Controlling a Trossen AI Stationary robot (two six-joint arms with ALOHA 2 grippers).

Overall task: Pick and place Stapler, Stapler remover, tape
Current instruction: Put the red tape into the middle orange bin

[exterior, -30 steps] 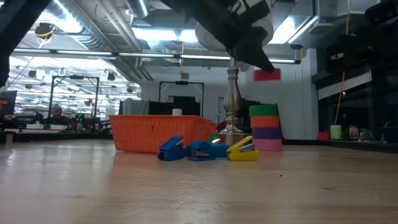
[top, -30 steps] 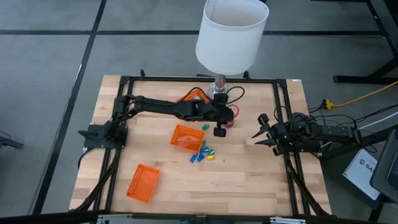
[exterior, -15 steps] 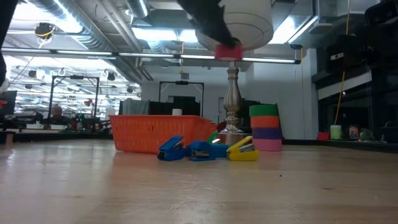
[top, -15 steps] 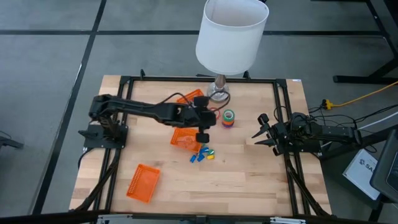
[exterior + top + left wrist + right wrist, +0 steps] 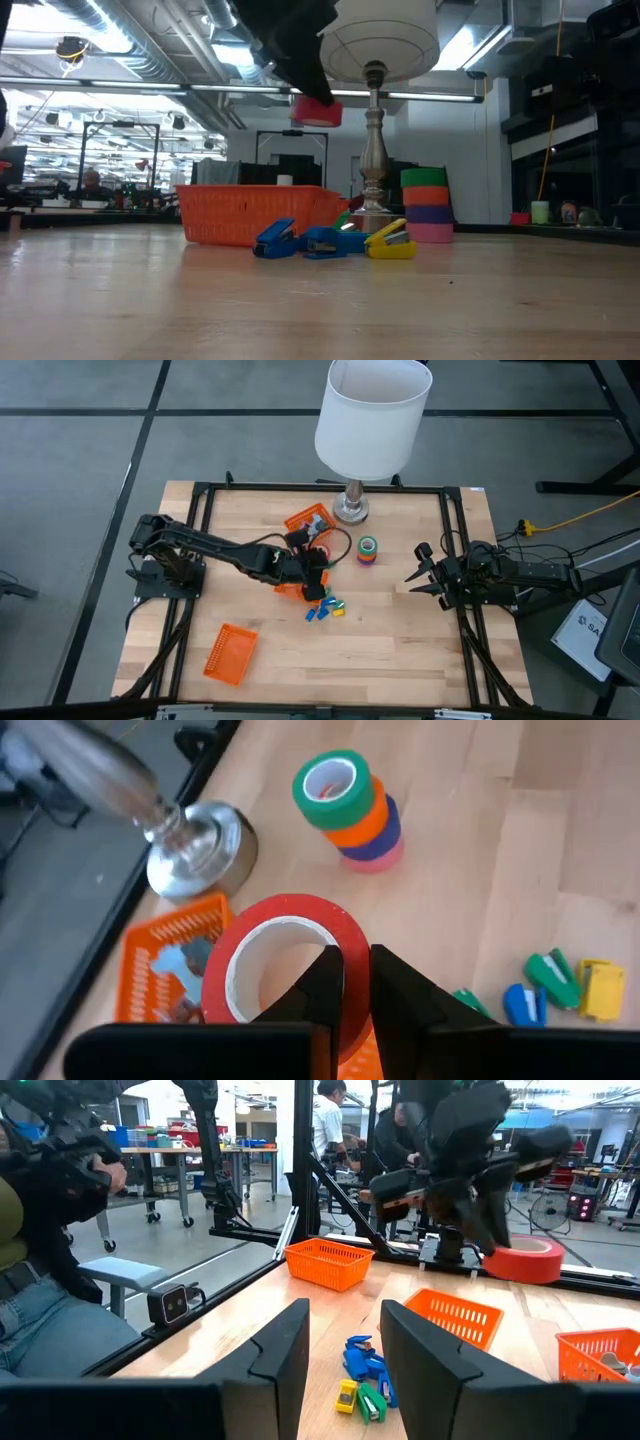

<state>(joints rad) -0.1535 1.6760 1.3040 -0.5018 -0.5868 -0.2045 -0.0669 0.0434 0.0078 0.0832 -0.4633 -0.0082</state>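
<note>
My left gripper (image 5: 312, 578) is shut on a red tape roll (image 5: 285, 960), a ring with a white core, high above the table (image 5: 316, 110). It hangs over an orange basket (image 5: 292, 582) in the middle of the table. A stack of tape rolls, green, orange, purple and pink (image 5: 368, 550) (image 5: 350, 808), stands on its flat end beside the lamp base. Small blue, green and yellow stapler pieces (image 5: 326, 608) (image 5: 332, 240) lie on the wood in front of the basket. My right gripper (image 5: 418, 567) waits open at the right edge. My left gripper pinches the red roll's wall (image 5: 352, 942): one finger (image 5: 322, 982) is inside the hollow centre, the other (image 5: 400, 1005) outside. The fingers slant down from the table's left. The roll hangs tilted and lifted clear (image 5: 525, 1260) above the basket.
A tall lamp with a white shade (image 5: 372, 415) and a metal base (image 5: 350, 510) stands at the far middle. A second orange basket (image 5: 308, 520) with something in it sits beside the base, a third (image 5: 230, 653) near the front left. People stand beyond the table.
My left gripper has carried the red roll from beside the lamp and tape stack toward the table's left, over the middle basket. Its wrist has rolled on the way. The roll has stayed in the hold, clear of the table.
</note>
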